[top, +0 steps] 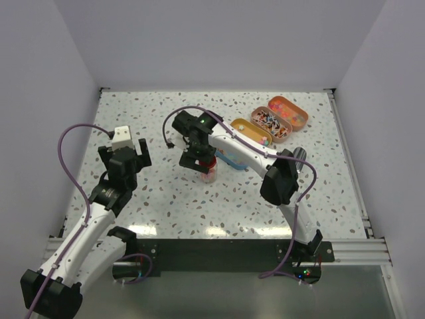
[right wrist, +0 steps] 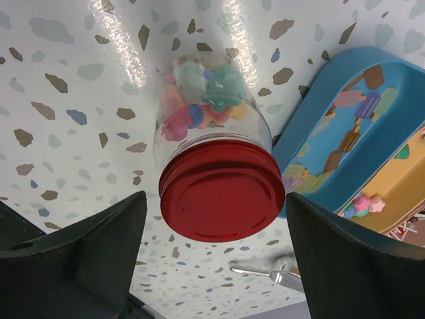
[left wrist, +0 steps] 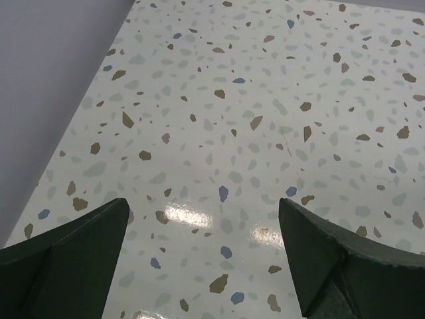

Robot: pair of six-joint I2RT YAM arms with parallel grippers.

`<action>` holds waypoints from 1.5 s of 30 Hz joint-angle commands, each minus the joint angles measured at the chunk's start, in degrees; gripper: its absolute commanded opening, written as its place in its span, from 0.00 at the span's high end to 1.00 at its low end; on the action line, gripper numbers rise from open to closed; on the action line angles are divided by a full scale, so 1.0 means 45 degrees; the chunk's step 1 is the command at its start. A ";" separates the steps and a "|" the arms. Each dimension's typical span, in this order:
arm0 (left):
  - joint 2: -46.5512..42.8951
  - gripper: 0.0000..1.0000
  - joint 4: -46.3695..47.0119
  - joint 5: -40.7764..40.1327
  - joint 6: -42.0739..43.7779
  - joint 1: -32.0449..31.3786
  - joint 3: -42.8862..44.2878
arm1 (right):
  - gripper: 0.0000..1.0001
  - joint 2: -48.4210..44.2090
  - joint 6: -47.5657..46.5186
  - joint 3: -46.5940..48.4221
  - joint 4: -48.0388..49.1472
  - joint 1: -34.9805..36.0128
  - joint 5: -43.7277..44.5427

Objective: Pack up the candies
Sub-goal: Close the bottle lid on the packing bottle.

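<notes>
A clear jar (right wrist: 206,113) with a red lid (right wrist: 222,196) stands mid-table, holding pastel candies (right wrist: 199,100); it also shows in the top view (top: 208,173). My right gripper (right wrist: 216,199) is open, one finger on each side of the lid with gaps, directly above the jar (top: 199,156). More candies lie in the open orange tin (top: 288,110), the pink tin (top: 270,123) and the yellow tin (top: 251,131). My left gripper (top: 124,151) is open and empty over bare table at the left, and shows in its wrist view (left wrist: 202,203).
A blue tin part (top: 230,159) lies just right of the jar, also in the right wrist view (right wrist: 345,126). A silver scoop (right wrist: 265,272) lies on the table beyond the jar. White walls close the back and both sides.
</notes>
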 commanded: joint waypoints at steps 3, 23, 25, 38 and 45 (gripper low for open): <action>-0.0039 0.00 0.0459 0.0065 -0.0019 0.0166 0.0240 | 0.02 -0.0741 -0.0026 -0.0003 -0.0009 0.0074 -0.0146; -0.0020 0.00 0.0908 0.1626 0.0450 0.0166 0.0045 | 0.13 -0.3980 0.1398 -0.2147 0.2369 -0.0393 -0.0379; 0.0020 0.00 0.0967 0.1978 0.0547 0.0166 0.0044 | 0.19 -0.4295 0.1769 -0.2696 0.2859 -0.0920 -0.0904; 0.0586 0.00 0.1260 0.3522 0.0860 0.0166 0.0025 | 0.73 -0.6562 0.4055 -0.8127 0.8270 -0.2602 -0.3310; 0.0840 0.00 0.1338 0.4086 0.0880 0.0166 0.0005 | 0.69 -0.6562 0.4387 -0.8597 0.8935 -0.2621 -0.3194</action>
